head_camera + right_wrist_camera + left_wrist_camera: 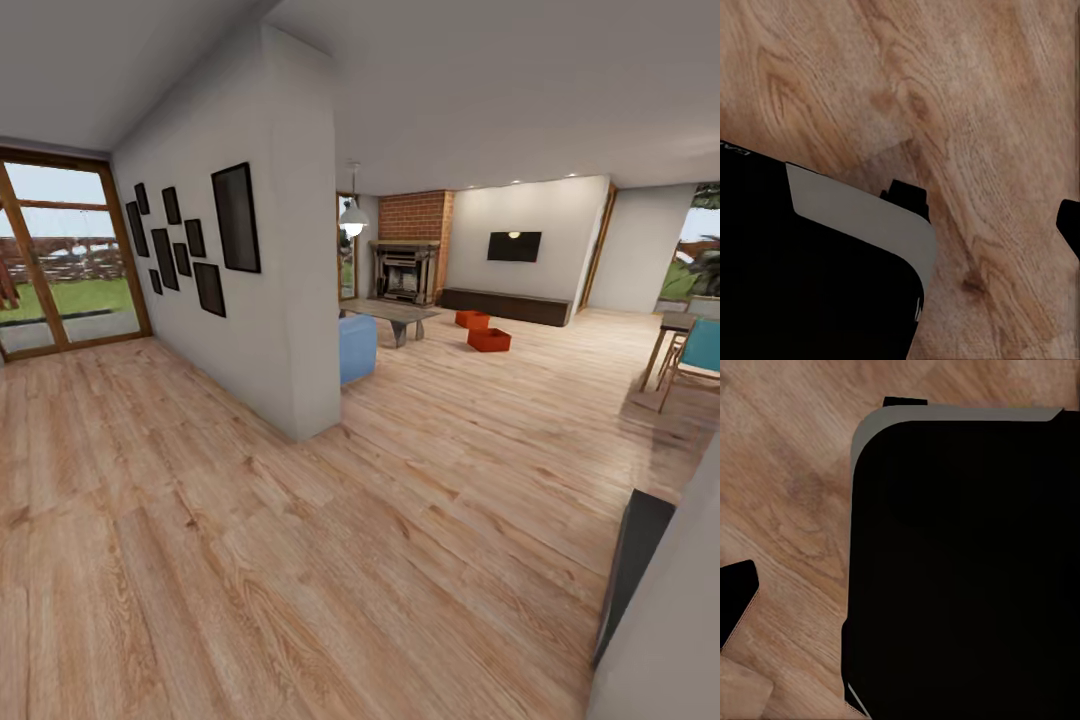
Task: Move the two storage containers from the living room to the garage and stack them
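The two storage containers are orange-red open bins standing on the light plank floor deep in the living room [520, 330]. The nearer one [489, 340] is a little right of the farther one [472, 319], in front of the long dark cabinet [506, 305]. Both are far from me and nothing touches them. A dark fingertip [735, 604] of my left gripper shows at the edge of the left wrist view. A dark fingertip [1070, 225] of my right gripper shows at the edge of the right wrist view. Nothing lies between the fingers. The garage is out of view.
A white partition wall [270, 300] with black frames juts out at centre left, a blue seat [357, 347] behind its corner. Low table [398, 316], brick fireplace [410, 255], wall TV [514, 246]. Dining chair [695, 355] at right. Dark panel [635, 560] at near right. My black base [960, 570] hangs over wood.
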